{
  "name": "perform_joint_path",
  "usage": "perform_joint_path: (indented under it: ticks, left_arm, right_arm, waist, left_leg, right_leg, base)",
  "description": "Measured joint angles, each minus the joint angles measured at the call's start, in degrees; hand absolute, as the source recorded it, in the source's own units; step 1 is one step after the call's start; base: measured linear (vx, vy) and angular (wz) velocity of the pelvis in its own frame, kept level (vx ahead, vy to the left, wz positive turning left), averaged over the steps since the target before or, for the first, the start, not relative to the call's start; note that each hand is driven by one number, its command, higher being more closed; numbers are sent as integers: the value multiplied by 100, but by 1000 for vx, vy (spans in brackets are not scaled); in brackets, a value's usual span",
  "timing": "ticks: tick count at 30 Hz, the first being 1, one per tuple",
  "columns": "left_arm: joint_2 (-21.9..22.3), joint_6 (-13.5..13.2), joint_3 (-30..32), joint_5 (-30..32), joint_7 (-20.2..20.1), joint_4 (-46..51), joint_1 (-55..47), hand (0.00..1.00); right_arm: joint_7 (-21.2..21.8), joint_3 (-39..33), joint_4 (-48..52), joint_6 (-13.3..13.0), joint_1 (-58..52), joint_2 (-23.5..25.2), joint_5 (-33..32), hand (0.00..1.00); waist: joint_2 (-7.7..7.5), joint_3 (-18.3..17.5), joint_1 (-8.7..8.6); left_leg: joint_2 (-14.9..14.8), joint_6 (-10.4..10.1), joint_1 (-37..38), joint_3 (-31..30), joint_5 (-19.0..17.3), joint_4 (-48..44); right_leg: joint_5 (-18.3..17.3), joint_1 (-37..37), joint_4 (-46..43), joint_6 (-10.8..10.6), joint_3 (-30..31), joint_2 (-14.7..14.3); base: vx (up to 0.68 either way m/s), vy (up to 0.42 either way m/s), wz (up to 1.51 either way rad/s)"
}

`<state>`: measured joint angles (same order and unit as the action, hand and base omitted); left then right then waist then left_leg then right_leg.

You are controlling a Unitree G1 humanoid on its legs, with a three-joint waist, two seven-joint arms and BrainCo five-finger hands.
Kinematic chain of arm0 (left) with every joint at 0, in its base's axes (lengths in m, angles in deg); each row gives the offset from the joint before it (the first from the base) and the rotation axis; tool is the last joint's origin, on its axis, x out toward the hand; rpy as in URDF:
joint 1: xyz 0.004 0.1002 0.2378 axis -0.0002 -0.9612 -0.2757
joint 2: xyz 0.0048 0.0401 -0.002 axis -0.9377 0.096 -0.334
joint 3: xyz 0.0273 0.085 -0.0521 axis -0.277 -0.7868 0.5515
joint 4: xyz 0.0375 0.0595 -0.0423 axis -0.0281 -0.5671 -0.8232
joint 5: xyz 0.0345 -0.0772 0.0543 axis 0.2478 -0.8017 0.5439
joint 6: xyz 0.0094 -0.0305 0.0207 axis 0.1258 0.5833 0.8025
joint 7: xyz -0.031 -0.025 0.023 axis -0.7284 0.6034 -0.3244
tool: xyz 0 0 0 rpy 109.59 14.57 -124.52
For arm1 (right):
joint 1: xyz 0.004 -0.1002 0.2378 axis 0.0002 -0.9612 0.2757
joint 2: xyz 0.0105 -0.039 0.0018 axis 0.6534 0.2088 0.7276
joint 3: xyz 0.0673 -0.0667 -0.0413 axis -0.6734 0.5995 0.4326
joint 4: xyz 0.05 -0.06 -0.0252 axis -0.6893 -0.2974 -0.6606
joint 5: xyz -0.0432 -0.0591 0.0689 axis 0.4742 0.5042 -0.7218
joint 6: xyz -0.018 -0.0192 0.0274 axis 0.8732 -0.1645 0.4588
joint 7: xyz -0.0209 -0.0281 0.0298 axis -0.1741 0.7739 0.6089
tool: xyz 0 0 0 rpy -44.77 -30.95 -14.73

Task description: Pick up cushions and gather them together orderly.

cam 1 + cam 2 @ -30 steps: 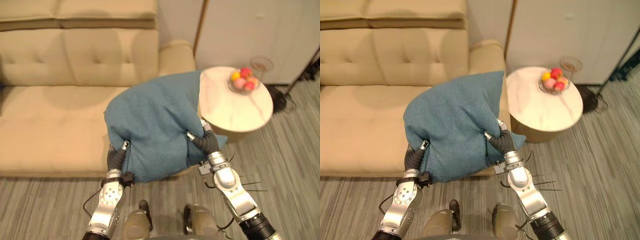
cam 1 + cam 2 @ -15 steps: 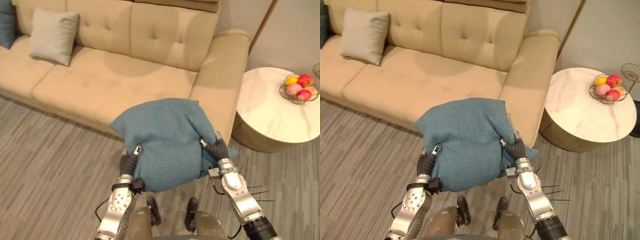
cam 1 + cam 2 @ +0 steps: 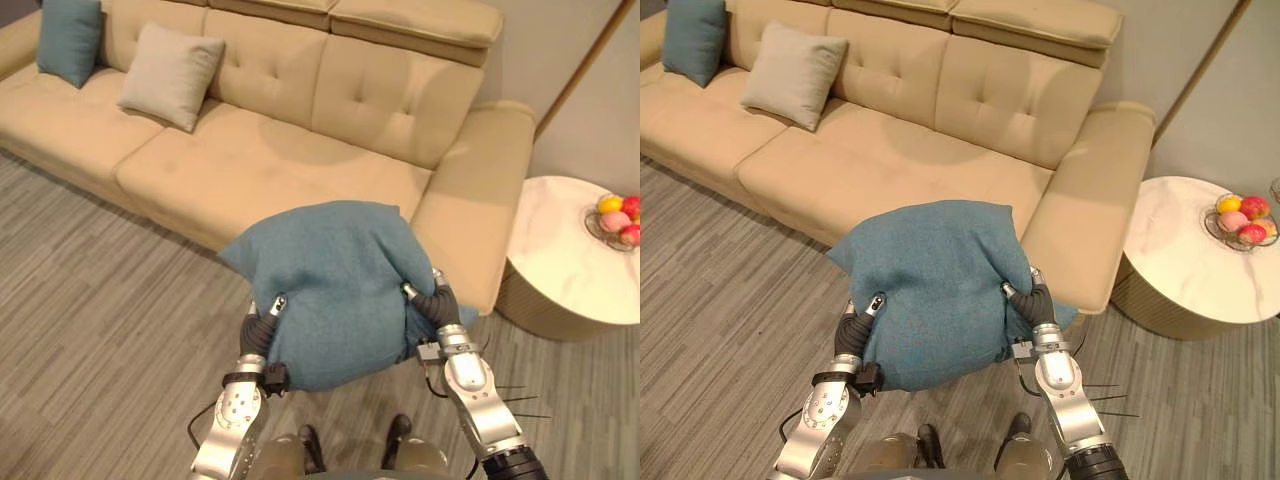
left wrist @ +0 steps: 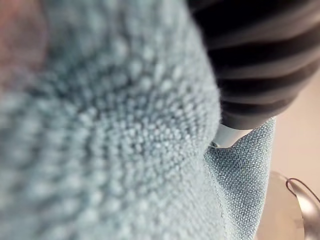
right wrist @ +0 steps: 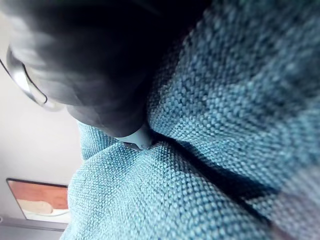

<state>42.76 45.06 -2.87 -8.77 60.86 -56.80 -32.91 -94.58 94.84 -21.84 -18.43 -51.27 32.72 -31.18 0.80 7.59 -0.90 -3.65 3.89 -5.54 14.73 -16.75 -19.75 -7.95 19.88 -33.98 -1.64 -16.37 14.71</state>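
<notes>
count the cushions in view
3. A large teal cushion between the left hand and right hand; a beige cushion leaning on the sofa backrest; a smaller teal cushion at its left end. More may be hidden.

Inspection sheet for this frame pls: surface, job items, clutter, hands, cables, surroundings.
Surface: beige sofa, seat bare except at its far end.
Job's things: large teal cushion carried in front of the sofa between both hands; grey cushion and small teal cushion lean on the sofa back, side by side.
Clutter: nothing seen.
Hands: left hand and right hand press the large teal cushion's sides; grip hidden in the fabric.
Cables: thin black cables at both wrists.
Surroundings: striped grey floor; round white table by the sofa arm, carrying a fruit bowl.
</notes>
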Motion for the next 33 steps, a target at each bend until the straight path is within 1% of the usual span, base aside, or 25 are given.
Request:
perform_joint_path:
  ticks: [2, 3, 6, 7, 8, 9, 10, 11, 12, 13, 14, 15, 17, 18, 20, 21, 22, 23, 24, 25, 26, 27, 29, 31, 33]
  left_arm:
    - [4, -19, -1, 0, 0, -5, 22, 100]
    - [4, -19, -1, -1, 0, -51, 46, 100]
    - [5, -18, -26, 6, -1, -91, 76, 100]
    - [5, -18, -27, 35, -13, -111, 88, 100]
    - [46, -17, -34, 68, -29, -178, 109, 100]
    - [178, -16, -38, 73, -92, -336, 158, 100]
    - [201, -16, -36, 73, -94, -379, 203, 100]
    - [205, -16, -25, 73, -95, -418, 239, 100]
    - [246, -15, -6, 71, -101, -541, 313, 100]
    - [271, -15, -7, 70, -112, -640, 357, 100]
    - [289, -15, -5, 68, -111, -700, 362, 100]
    - [308, -19, 1, 68, -111, -725, 361, 100]
    - [321, -47, 52, 69, -121, -724, 384, 100]
    - [338, -60, 123, 69, -153, -720, 387, 100]
    - [361, -60, 171, 70, -208, -719, 368, 100]
    - [359, -59, 189, 70, -209, -719, 328, 100]
    - [359, -59, 202, 72, -208, -718, 305, 100]
    - [362, -60, 218, 73, -207, -692, 242, 100]
    - [373, -60, 230, 74, -207, -662, 200, 100]
    - [410, -61, 255, 78, -207, -624, 149, 100]
    - [431, -62, 275, 85, -207, -600, 107, 100]
    - [456, -64, 325, 97, -207, -560, 33, 100]
    - [445, -63, 379, 128, -209, -547, -22, 100]
    - [446, -62, 378, 127, -209, -536, -42, 100]
    - [444, -62, 437, 142, -208, -379, -142, 100]
  right_arm:
    - [0, -2, 0, -2, 21, -6, -5, 100]
    - [1, -2, -4, -1, 12, -22, -8, 100]
    - [4, -1, -2, 0, -51, -71, -22, 100]
    - [4, -7, 11, 0, -122, -68, -43, 100]
    - [4, -12, 42, 0, -204, -88, -59, 100]
    - [4, -28, 57, 4, -254, -185, -117, 100]
    - [4, -28, 61, 6, -232, -224, -166, 100]
    - [4, -28, 61, 8, -222, -232, -167, 100]
    - [3, -45, 75, 8, -208, -252, -168, 100]
    - [0, -74, 76, 8, -207, -250, -168, 100]
    - [-2, -76, 92, 8, -209, -252, -167, 100]
    - [-3, -78, 128, 8, -222, -251, -167, 100]
    - [-3, -82, 195, 4, -211, -244, -167, 100]
    - [-1, -79, 201, 4, -186, -223, -167, 100]
    - [0, -64, 201, 4, -185, -221, -167, 100]
    - [1, -26, 201, 5, -185, -222, -167, 100]
    - [7, -11, 201, 5, -185, -222, -166, 100]
    - [36, 9, 201, 5, -180, -220, -165, 100]
    - [58, 22, 201, 5, -180, -225, -166, 100]
    - [92, 24, 201, 5, -171, -234, -166, 100]
    - [101, 32, 201, 6, -170, -224, -167, 100]
    - [104, 84, 195, 9, -177, -197, -167, 100]
    - [104, 139, 217, 9, -231, -128, -166, 100]
    - [104, 141, 217, 9, -231, -124, -165, 100]
    - [104, 203, 216, 10, -204, -106, -158, 100]
  waist:
    - [-4, -3, -39]
    - [9, 5, -112]
    - [-15, -10, -184]
    - [-74, -56, -245]
    - [-36, -107, -300]
    - [265, -208, -320]
    - [392, -227, -296]
    - [398, -229, -258]
    - [403, -229, -183]
    - [405, -226, -111]
    - [403, -224, -103]
    - [395, -220, -126]
    - [387, -214, -133]
    - [374, -206, -115]
    - [350, -190, -77]
    - [351, -189, 3]
    - [348, -187, 8]
    - [336, -179, 7]
    - [379, -166, 20]
    - [480, -172, 14]
    - [513, -171, 16]
    - [496, -165, 15]
    - [247, -202, -85]
    - [205, -217, -107]
    - [229, -216, -77]
  left_leg:
    - [-34, -53, 109, -138, -115, 16]
    - [-35, -181, 302, -224, -129, 151]
    - [-27, -494, 771, -315, -238, 372]
    - [-15, -710, 1007, -388, -373, 391]
    - [-69, -877, 1138, -456, -475, 357]
    - [-392, -1074, 1052, -485, -560, -9]
    - [-748, -1375, 732, -428, -452, -913]
    - [-893, -1593, 547, -381, -259, -1443]
    - [-1209, -1657, 71, -294, 202, -2609]
    - [-1430, -1639, -182, -177, 198, -3433]
    - [-1558, -1536, -339, -67, 143, -3929]
    - [-1629, -1349, -449, 166, 36, -4136]
    - [-1621, -926, -627, 519, -209, -3701]
    - [-1590, -731, -716, 610, -322, -3151]
    - [-1468, -695, -807, 412, -347, -2121]
    - [-1352, -793, -799, 69, -306, -1485]
    - [-1301, -847, -764, -107, -271, -1216]
    - [-1198, -946, -730, -416, -192, -739]
    - [-1168, -964, -561, -576, -7, -191]
    - [-1218, -984, -402, -596, 331, 145]
    - [-1220, -1098, -315, -574, 674, 196]
    - [-1198, -1185, -207, -491, 870, 150]
    - [-930, -1063, -6, -71, 884, 378]
    - [-697, -959, 129, 156, 957, 605]
    - [-512, -886, 236, 371, 1004, 849]
  right_leg:
    - [5, 240, 533, -25, -55, -225]
    - [226, 285, 1249, 0, -110, -393]
    - [938, 326, 2500, 71, -310, -631]
    - [1084, 304, 2473, 278, -445, -662]
    - [1547, 259, 2341, 594, -381, -692]
    - [1423, 299, 1971, 643, -558, -864]
    - [1206, 243, 1803, 767, -580, -1095]
    - [1119, 188, 1790, 831, -543, -1197]
    - [1034, -7, 1885, 931, -408, -1408]
    - [1023, -238, 2084, 938, -257, -1589]
    - [1025, -502, 2277, 940, -134, -1696]
    - [1025, -787, 2487, 940, 79, -1774]
    - [1054, -1098, 2821, 890, 533, -1853]
    - [1085, -1270, 3038, 841, 850, -1877]
    - [1061, -1387, 3126, 807, 1322, -1879]
    - [1055, -1451, 3126, 768, 1661, -1878]
    - [1052, -1480, 3126, 741, 1828, -1879]
    - [1098, -1525, 3121, 619, 2145, -1879]
    - [1100, -1574, 3117, 483, 2366, -1906]
    - [1096, -1566, 3131, 389, 2463, -1986]
    - [1064, -1583, 3159, 313, 2491, -2012]
    - [1075, -1643, 3230, 263, 2505, -1977]
    - [1139, -1622, 3292, 43, 2494, -1615]
    - [1156, -1551, 3311, -93, 2549, -1397]
    - [1187, -1458, 3342, -176, 2626, -1244]
  base:
    - [281, -88, 44]
    - [341, -116, 50]
    - [419, -159, 40]
    - [511, -226, 53]
    - [615, -273, 53]
    - [629, -268, 22]
    - [526, -221, -10]
    - [532, -228, -51]
    - [500, -208, -73]
    - [554, -205, -90]
    - [420, -123, -92]
    - [368, -66, -89]
    - [338, 13, -100]
    - [259, 58, -106]
    - [200, 129, -135]
    - [172, 182, -147]
    - [145, 237, -153]
    - [124, 284, -150]
    - [134, 375, -166]
    - [89, 332, -137]
    - [72, 343, -126]
    - [88, 327, -111]
    - [93, 251, -80]
    - [64, 209, -38]
    - [35, 182, -37]
